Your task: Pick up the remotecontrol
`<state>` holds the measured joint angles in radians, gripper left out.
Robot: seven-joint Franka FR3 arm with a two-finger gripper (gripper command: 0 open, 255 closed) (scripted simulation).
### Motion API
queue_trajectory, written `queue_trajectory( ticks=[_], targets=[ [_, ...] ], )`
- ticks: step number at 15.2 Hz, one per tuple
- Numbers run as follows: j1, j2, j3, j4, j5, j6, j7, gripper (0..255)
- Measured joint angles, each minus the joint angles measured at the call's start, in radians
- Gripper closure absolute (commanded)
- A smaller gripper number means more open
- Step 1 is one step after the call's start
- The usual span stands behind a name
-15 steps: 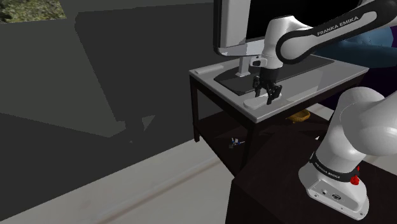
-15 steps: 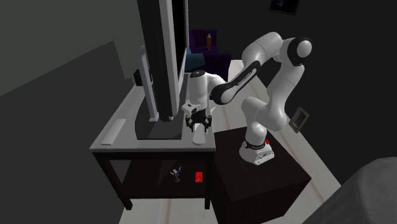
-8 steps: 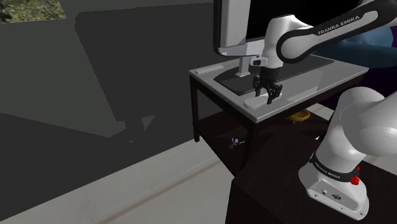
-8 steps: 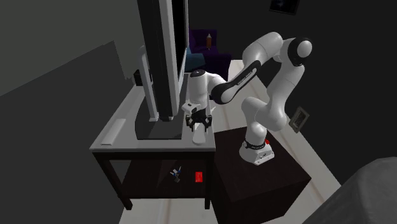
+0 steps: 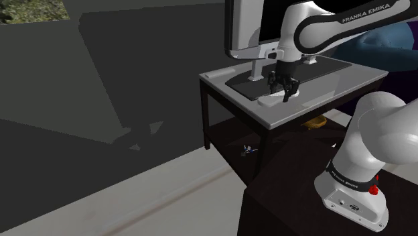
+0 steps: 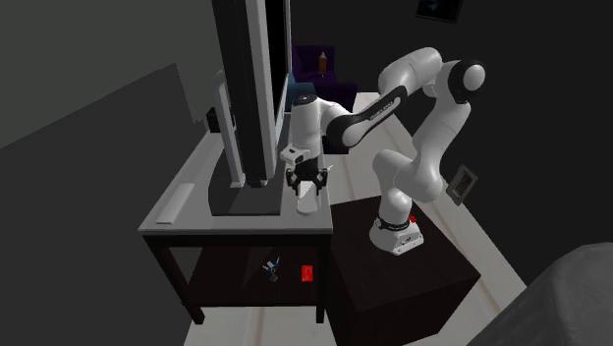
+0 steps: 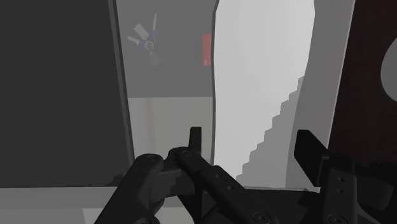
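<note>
The remote control [image 5: 269,102] is a plain white slab; it hangs just above the grey table top [image 5: 281,119], near the table's front edge. My black gripper [image 5: 287,94] is shut on its upper end. In the second exterior view the gripper [image 6: 306,189] holds the remote [image 6: 307,204] in front of the TV's base, on the side toward the stand. The wrist view shows the white remote [image 7: 267,83] running out from the gripper [image 7: 252,143], both fingers against its sides.
A large TV [image 5: 244,27] on a dark base stands right behind the gripper. A pale bar [image 6: 177,204] lies at the table's far end. Under the table are keys [image 6: 271,265], a red item [image 6: 306,273] and a yellow object [image 5: 315,123]. The dark stand [image 5: 281,208] adjoins the table.
The gripper has risen a little from the table top, carrying the white remote with it. The arm's forearm now sits higher in front of the TV.
</note>
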<state>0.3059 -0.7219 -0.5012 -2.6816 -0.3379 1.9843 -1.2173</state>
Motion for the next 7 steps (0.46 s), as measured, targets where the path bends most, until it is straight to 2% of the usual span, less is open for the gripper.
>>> queue_trajectory(
  ticks=[7],
  targets=[
    [0.005,-0.031,0.032,0.069,0.023,-0.100,0.000,255]
  ],
)
